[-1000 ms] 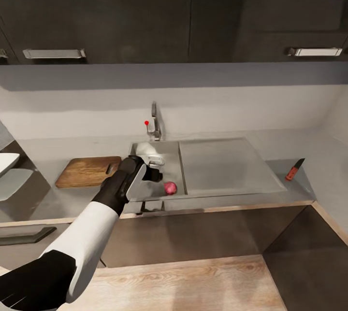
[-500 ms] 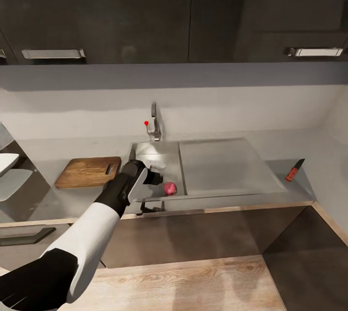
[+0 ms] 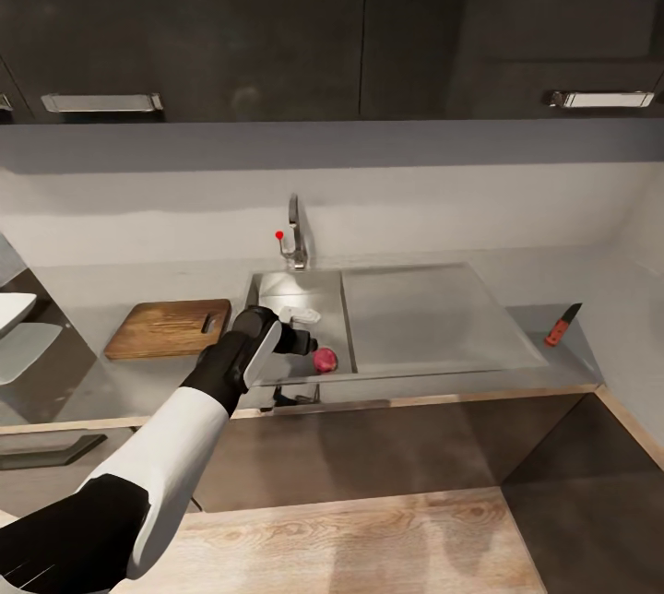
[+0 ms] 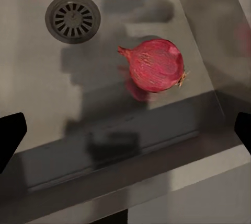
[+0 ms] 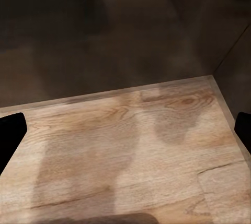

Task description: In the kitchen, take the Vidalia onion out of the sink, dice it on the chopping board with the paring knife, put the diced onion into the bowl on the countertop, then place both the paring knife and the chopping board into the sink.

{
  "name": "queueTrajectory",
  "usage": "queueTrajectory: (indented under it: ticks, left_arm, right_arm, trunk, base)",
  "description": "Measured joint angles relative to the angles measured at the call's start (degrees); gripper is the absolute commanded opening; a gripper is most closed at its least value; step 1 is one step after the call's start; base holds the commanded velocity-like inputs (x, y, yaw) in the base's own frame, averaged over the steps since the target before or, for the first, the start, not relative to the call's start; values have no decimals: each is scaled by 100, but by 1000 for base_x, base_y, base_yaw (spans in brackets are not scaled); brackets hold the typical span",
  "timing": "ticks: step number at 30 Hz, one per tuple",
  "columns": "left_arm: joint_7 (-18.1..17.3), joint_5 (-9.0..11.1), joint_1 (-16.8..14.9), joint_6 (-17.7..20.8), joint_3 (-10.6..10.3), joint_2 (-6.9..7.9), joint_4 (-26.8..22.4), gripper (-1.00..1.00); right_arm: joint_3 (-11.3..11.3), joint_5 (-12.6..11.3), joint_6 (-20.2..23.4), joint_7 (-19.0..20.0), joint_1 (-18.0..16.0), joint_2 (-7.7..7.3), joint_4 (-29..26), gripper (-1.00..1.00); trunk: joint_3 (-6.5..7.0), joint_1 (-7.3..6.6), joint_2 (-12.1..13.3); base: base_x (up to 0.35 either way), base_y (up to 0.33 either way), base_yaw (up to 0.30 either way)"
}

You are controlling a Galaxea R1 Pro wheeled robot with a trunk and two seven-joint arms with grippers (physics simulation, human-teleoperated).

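The pinkish-red Vidalia onion lies in the front right corner of the sink basin. My left gripper hangs above the basin just left of the onion, open and apart from it. In the left wrist view the onion sits ahead of the open gripper, near the drain. The chopping board rests on the countertop left of the sink. The red-handled paring knife lies on the counter far right. The white bowl is cut off at the left edge. My right gripper is open over the wooden floor.
A chrome faucet with a red knob stands behind the basin. The flat drainboard spreads right of the basin. Dark upper cabinets hang above. The basin's front wall is close to the onion.
My left gripper has come nearer the onion. The onion, board and knife have not moved.
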Motion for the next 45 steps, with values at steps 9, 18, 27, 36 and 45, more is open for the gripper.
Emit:
queueTrajectory:
  ticks: [9,18,27,36,45]
  left_arm:
    - [-17,3,0,0,0,-6,7,100]
    - [-84,11,0,-12,-1,-5,134,100]
    - [-89,9,0,-300,1,-9,412,100]
    - [-155,13,0,-666,4,-3,799,100]
    - [-161,14,16,-683,5,1,866,100]
  right_arm:
    - [0,0,0,0,0,0,0,100]
    - [0,0,0,0,0,2,-1,100]
    - [0,0,0,0,0,2,0,100]
    - [0,0,0,0,0,2,0,100]
    - [0,0,7,0,0,2,0,100]
  trunk:
    - [0,0,0]
    - [0,-3,0]
    - [0,-2,0]
    - [0,0,0]
    - [-8,0,0]
  base:
    - [0,0,0]
    - [209,-66,0]
    - [241,-86,0]
    - [35,-6,0]
    - [1,0,0]
